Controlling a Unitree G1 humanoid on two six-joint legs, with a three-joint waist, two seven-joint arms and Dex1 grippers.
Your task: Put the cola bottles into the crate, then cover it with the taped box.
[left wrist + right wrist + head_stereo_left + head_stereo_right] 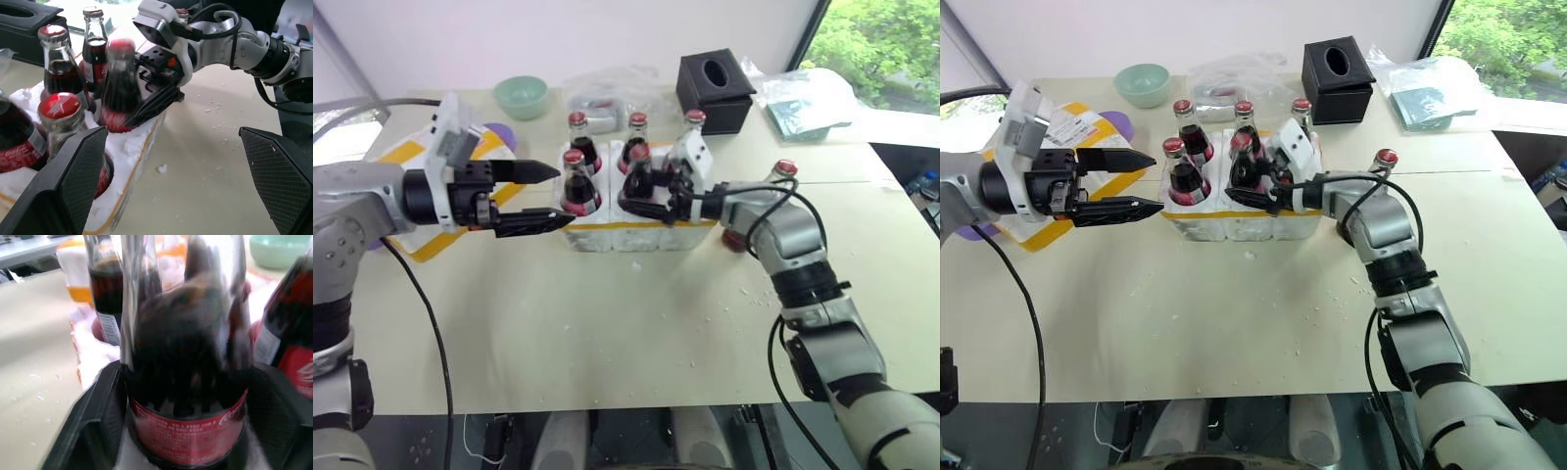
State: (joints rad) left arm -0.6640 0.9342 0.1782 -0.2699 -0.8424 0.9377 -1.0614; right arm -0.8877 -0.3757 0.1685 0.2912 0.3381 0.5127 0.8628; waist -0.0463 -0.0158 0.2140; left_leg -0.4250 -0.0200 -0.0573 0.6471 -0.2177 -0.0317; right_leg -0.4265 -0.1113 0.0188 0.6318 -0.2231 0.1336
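Right claw [644, 192] straddles a cola bottle [638, 174] in the crate [636, 233], fingers spread, grip uncertain. Left claw [540, 197] hovers open. Black tissue box [715, 90] stands behind.

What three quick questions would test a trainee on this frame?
1. How many cola bottles stand on the table outside the crate?
2. True or false: the left gripper holds a bottle.
3. The taped box lies: A on top of the crate; B on the table at the robot's left; C upright against the crate.
Key: 1 one, right of the crate; 2 false, it is open and empty; 3 B.
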